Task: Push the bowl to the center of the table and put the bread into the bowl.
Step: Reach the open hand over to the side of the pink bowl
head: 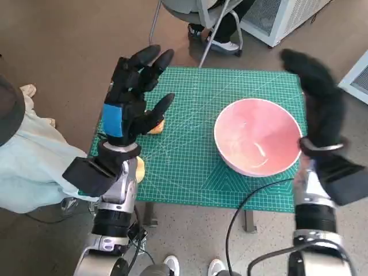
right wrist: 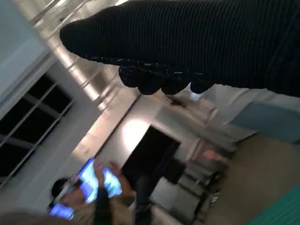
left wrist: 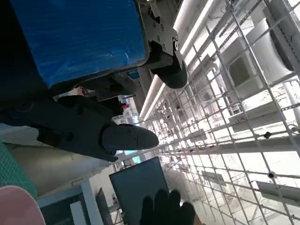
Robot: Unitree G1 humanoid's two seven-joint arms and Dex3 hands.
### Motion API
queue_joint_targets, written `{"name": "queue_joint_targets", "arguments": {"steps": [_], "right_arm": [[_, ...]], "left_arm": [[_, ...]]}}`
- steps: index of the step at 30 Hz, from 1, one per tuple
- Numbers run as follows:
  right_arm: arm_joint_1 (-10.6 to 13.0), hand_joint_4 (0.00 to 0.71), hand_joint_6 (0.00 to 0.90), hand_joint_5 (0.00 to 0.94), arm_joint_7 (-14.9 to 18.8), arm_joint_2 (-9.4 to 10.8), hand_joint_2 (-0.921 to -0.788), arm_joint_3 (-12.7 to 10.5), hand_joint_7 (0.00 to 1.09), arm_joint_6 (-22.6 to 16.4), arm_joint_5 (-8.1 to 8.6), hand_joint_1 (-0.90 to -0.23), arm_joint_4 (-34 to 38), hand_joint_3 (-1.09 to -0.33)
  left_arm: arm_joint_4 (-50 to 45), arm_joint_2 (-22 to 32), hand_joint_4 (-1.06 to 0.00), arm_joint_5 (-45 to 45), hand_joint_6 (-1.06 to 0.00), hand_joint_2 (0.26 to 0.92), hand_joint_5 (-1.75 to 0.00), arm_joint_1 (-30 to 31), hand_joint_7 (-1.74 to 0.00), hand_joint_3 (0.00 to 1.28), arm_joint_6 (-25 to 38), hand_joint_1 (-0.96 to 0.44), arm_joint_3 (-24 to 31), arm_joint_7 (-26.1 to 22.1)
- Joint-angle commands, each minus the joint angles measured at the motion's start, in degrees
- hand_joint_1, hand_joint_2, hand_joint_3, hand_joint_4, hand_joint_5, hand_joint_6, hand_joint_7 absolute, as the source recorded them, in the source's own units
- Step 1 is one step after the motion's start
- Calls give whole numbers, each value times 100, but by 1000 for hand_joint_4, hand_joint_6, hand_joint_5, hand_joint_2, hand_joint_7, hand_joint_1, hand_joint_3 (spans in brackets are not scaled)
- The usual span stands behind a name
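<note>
I'm holding both hands raised above the green gridded cutting mat (head: 190,167) covering the small table. The left black hand with blue tape (head: 135,95) is hovering with fingers spread apart, gripping nothing. The right hand in the black knitted glove (head: 319,100) is blurring in the head view; fingers look extended, holding nothing. The wide pale pink bowl (head: 259,135) is sitting toward 3 o'clock on the mat, off center, right beside the right forearm. The golden-brown piece of bread (head: 156,125) is peeking out at 9 o'clock, mostly hidden under the left fingers. My worry: the bowl's rounded wall is riding up or tipping if I'm pushing high on the rim, and I'm misjudging the hidden bread.
</note>
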Motion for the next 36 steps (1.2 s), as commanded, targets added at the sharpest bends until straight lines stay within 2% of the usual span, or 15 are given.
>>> {"name": "queue_joint_targets", "arguments": {"steps": [1, 4, 9, 15, 22, 31, 36], "right_arm": [[31, 261, -1, 0, -459, -179, -921, -217, 676, -57, -232, -583, 410, -834], [37, 262, -1, 1, -812, -316, -921, -354, 671, -52, -369, -571, 787, -844], [37, 240, -1, 0, -1164, -507, -921, -464, 673, 26, -502, -554, 1373, -853], [57, 210, -1, 2, -1198, -577, -921, -641, 667, 299, -327, -530, 2007, -872], [91, 231, 10, 13, -1385, -429, -921, -802, 700, 815, -247, -515, 2494, -890], [164, 274, 109, 15, -1801, -199, -921, -822, 573, 1528, -353, -489, 2835, -895], [158, 296, 149, 12, -1818, 34, -921, -907, 516, 1857, -273, -491, 2913, -903]], "left_arm": [[69, 38, -557, -35, -272, 921, -122, 39, -653, 218, 31, -301, 45, 1], [98, 40, -560, -23, -281, 921, -121, 32, -648, 218, 11, -301, 61, 10], [110, 45, -564, -3, -290, 921, -116, 43, -635, 219, -11, -293, 77, 21], [155, 78, -567, 17, -295, 921, -111, 35, -621, 222, -31, -297, 106, 17], [216, 114, -569, 33, -279, 921, -104, 13, -590, 220, -26, -306, 120, 5], [239, 172, -545, 66, -226, 921, -78, 5, -527, 212, 1, -313, 106, -15], [222, 277, -539, 76, -209, 921, -44, 34, -427, 222, 26, -320, 126, -42]]}}
